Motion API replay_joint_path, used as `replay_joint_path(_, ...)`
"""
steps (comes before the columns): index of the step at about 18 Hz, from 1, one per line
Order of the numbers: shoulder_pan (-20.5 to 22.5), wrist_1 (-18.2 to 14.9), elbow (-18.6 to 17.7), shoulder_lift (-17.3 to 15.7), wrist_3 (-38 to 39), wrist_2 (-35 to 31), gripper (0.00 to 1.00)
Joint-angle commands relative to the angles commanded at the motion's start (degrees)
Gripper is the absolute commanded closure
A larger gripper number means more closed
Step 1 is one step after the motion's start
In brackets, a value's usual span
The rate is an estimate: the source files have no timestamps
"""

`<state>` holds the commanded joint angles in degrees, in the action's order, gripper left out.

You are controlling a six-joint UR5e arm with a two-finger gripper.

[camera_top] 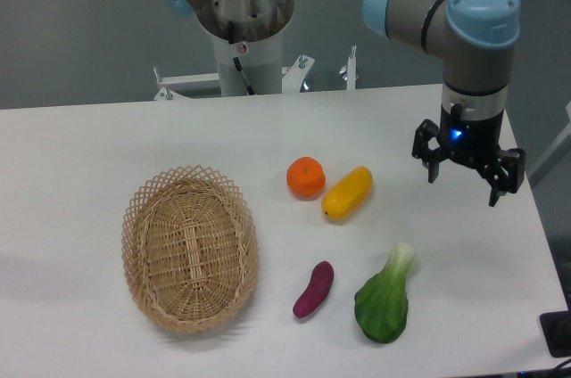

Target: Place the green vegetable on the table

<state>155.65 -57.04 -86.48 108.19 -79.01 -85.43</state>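
Camera view: green vegetable [384, 301] rests on worktop [107, 146]; pincer [467, 176] spread, prob. empty. Lift clear, avoid veg.

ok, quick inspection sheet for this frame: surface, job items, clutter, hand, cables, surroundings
Surface: white table, no spills seen.
Job's things: green vegetable lies on the table near the front edge, stalk end pointing up-right, free of the hand.
Clutter: empty wicker basket, orange, yellow fruit, purple eggplant, all on the table.
Hand: hand open, empty, raised above and right of the vegetable.
Cables: black cable on the robot base.
Surroundings: grey floor, second robot arm's base and white metal stands behind the table.
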Motion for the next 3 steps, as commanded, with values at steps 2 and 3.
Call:
replay_joint_path(2, 0.00, 0.00, 0.00, 0.00, 0.00, -0.09, 0.00)
replay_joint_path(3, 0.00, 0.09, 0.00, 0.00, 0.00, -0.09, 0.00)
